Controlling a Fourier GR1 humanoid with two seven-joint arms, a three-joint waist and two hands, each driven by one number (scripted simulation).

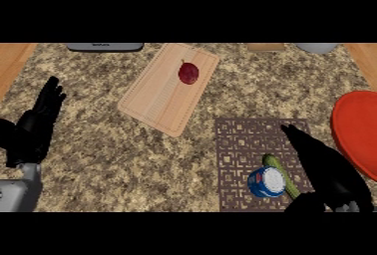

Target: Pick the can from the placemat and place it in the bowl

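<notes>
Right hand (327,174) comes in from the bottom right corner. It is black, and its fingers (298,139) are long and straight. They point up and a bit to the left. The hand is open wide and holds nothing. Its thumb (303,203) sticks out low down, toward the left. The hand hangs over the right side of the brown placemat (239,144), which has a pattern of little squares.

The can (267,182) stands on the placemat near its bottom edge, just left of the hand. It is blue with a white top. A thin green vegetable (273,161) lies right beside the can, between the can and the hand. I cannot tell if the hand touches either of them.

The red bowl (357,129) sits to the right of the placemat, and the edge of the view cuts part of it off.

Up and to the left of the placemat lies a wooden cutting board (158,102), turned at a slant. A dark red round fruit (188,72) rests on it near its top end.

Far over on the left, the left hand (38,127) rests open with its fingers up, well apart from everything else.

All of this is on a speckled brown counter (103,154). At the top edge are a flat grey thing (104,47), a small wooden thing (265,47) and a pale round thing (318,47), all cut off
</notes>
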